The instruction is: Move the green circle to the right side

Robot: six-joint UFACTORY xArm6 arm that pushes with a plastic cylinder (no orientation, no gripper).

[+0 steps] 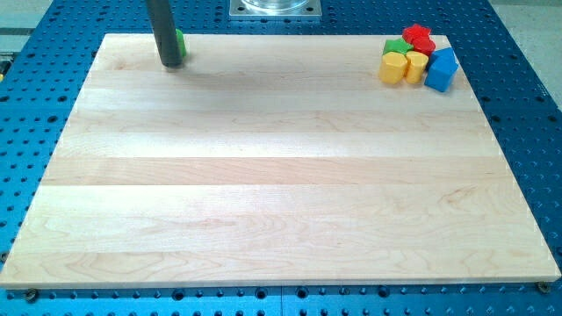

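A green block (179, 43), mostly hidden behind my rod, sits at the board's top left edge; only a sliver shows, so its shape cannot be made out. My tip (170, 62) rests on the board just left of and in front of it, touching or nearly touching it.
A cluster of blocks sits at the top right corner: a red star (419, 35), another red block (424, 46), a green block (397, 46), two yellow blocks (393, 67) (414, 66) and two blue blocks (442, 70). The wooden board (281, 175) lies on a blue perforated table.
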